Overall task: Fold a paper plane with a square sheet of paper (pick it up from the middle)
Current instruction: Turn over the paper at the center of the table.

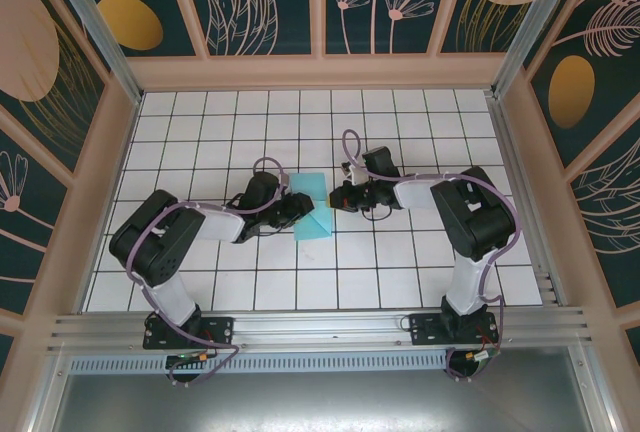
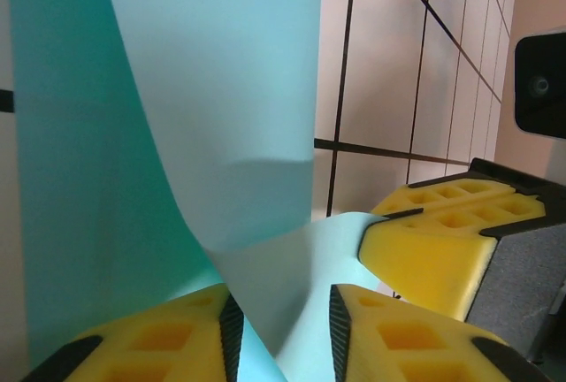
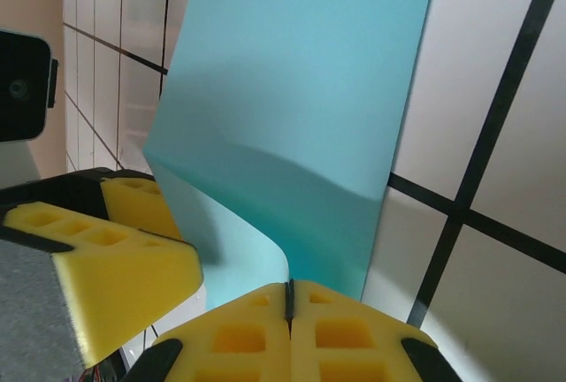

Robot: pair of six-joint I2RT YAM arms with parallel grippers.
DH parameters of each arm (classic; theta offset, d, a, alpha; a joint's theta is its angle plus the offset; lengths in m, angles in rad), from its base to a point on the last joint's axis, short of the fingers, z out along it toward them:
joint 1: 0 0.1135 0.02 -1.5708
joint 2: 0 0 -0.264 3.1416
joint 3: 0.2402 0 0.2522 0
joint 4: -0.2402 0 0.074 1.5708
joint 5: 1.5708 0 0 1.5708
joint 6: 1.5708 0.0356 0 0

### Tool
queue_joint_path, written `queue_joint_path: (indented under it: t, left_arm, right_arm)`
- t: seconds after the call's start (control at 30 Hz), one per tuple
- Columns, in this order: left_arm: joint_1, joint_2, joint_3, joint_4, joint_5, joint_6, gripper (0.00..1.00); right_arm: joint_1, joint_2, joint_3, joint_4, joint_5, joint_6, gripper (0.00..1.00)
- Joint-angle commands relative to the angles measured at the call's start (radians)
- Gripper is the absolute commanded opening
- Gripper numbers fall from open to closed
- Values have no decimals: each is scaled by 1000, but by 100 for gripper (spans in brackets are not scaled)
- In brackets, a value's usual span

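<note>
Both arms reach inward; left hand [image 2: 281, 316] parted, right hand [image 3: 289, 295] pinched shut.

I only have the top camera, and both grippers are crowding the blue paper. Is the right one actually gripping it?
Observer: Yes. In the right wrist view the right gripper has its pads pressed together, and an edge of the square sheet of paper runs into their seam.
Operator: And the left one?
Observer: The left gripper has a gap between its pads, with a curl of the paper standing in it.
Operator: Is the sheet flat?
Observer: No, it bends in a soft curve near the pads.
</note>
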Motion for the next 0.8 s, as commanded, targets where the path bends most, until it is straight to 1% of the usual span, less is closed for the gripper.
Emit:
queue_joint_path:
  t: [0.0,0.03,0.1,0.17,0.27,0.33,0.4,0.5,0.6,0.67,0.77]
  left_arm:
    - [1,20,24,63,-3,33,27]
    - [2,22,24,59,-11,40,24]
    - [1,16,26,41,-37,65,16]
    - [0,-6,36,-7,-67,99,11]
    - [1,-83,72,-156,-131,176,9]
    - [1,-142,109,-288,-188,228,7]
    - [1,-201,176,-480,-266,290,7]
    - [0,-278,279,-743,-399,368,7]
    - [0,-326,381,-950,-534,425,7]
    - [-3,-338,455,-1084,-658,449,7]
    - [-17,-318,542,-1228,-859,456,7]
  right_arm:
    - [-13,-58,-10,-2,-3,4,12]
    - [-17,-69,-8,-14,12,7,18]
    - [-27,-113,-14,-32,56,12,33]
    - [-37,-172,-32,-38,106,8,48]
    - [-47,-279,-54,-64,217,-20,61]
    - [-49,-338,-56,-101,306,-40,66]
    - [-51,-394,-59,-133,386,-51,71]
    - [-64,-459,-72,-157,480,-38,80]
    - [-82,-501,-93,-155,507,-14,84]
    - [-91,-523,-105,-149,509,-1,86]
    - [-94,-538,-115,-147,506,9,86]
